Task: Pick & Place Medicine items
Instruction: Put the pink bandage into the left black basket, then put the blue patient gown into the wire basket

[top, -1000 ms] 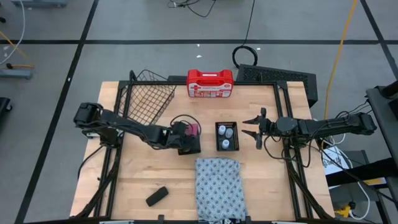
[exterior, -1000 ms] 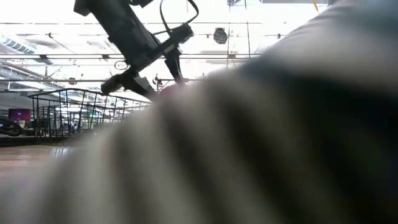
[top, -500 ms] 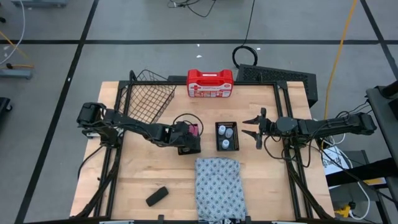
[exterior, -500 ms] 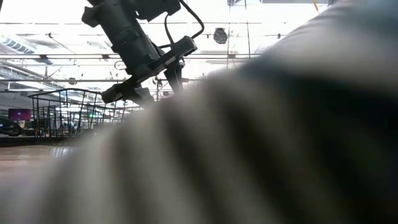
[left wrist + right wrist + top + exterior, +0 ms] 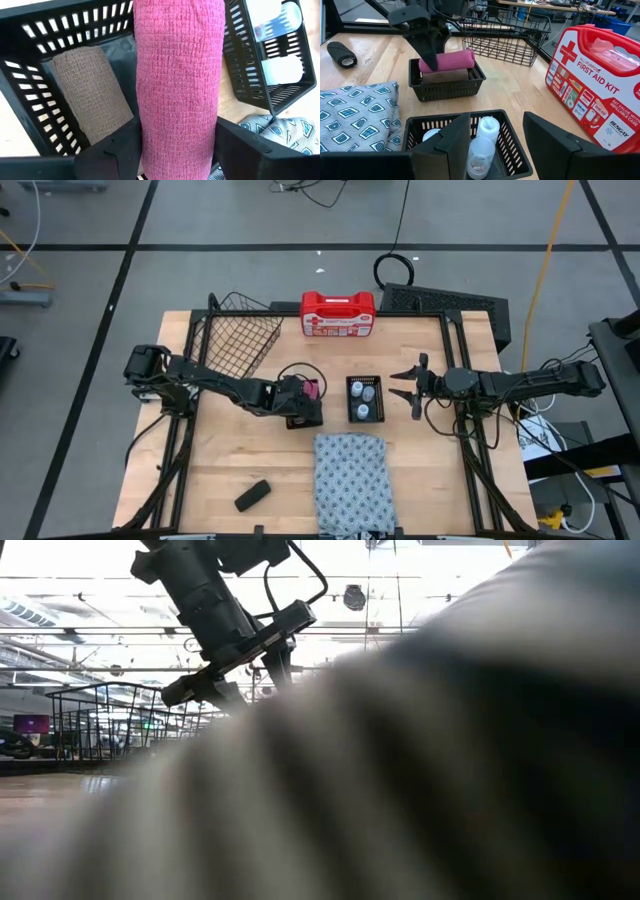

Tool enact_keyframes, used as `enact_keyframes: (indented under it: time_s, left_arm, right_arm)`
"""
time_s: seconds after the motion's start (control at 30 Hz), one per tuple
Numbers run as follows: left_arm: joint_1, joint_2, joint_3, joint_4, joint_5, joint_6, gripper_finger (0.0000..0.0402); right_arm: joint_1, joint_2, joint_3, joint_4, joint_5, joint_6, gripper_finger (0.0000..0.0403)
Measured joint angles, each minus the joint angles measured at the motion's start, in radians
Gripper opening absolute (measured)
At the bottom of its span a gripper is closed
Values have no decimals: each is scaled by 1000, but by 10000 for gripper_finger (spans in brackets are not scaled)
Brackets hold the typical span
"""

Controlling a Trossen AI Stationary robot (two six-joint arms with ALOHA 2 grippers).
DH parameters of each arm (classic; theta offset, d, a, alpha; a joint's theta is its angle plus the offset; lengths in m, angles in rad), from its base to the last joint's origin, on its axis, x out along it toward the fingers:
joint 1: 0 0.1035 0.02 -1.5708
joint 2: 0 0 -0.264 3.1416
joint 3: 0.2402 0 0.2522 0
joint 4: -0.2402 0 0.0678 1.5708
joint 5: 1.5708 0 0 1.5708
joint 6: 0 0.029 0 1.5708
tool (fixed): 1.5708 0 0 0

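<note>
My left gripper [image 5: 177,152] is shut on a pink roll [image 5: 177,75] and stands over a small black tray [image 5: 303,412] at the table's middle. A brown roll [image 5: 85,95] lies on that tray's floor. A second black tray [image 5: 364,400] to its right holds whitish round bottles [image 5: 482,136]. My right gripper [image 5: 495,145] is open and hovers level just right of the bottle tray, touching nothing. A black roll [image 5: 252,495] lies on the table near the front left. My left gripper pinches the pink roll between its two fingers [image 5: 117,150], near the roll's end [image 5: 175,135] on the arm's side. The fingers come slanting down from the table's left and lie across the roll. The roll [image 5: 449,60] lies level, just above the brown roll [image 5: 445,76] in the tray.
A wire basket [image 5: 235,340] stands at the far left and a red-and-white first aid case [image 5: 338,315] at the far edge. A patterned cloth [image 5: 350,480] lies at the near edge and fills most of the low view [image 5: 420,780].
My left gripper has come down with the pink roll toward the small black tray, then has kept still. It has stayed shut on the roll.
</note>
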Motion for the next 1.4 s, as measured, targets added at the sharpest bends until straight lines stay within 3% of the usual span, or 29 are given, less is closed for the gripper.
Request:
enact_keyframes:
  time_s: [0.4,0.67,0.97,1.1,1.4]
  left_arm:
    - [5,0,0,-2,1,-9,299]
    - [12,0,0,11,4,70,314]
    - [64,-10,0,54,237,215,307]
    - [23,-64,0,157,187,328,312]
    - [-171,-283,0,491,79,786,307]
  right_arm:
    - [0,0,0,0,0,0,171]
    - [0,0,0,0,0,0,171]
    - [0,0,0,0,0,1,171]
    - [0,0,0,0,0,3,171]
    - [0,0,1,4,0,8,171]
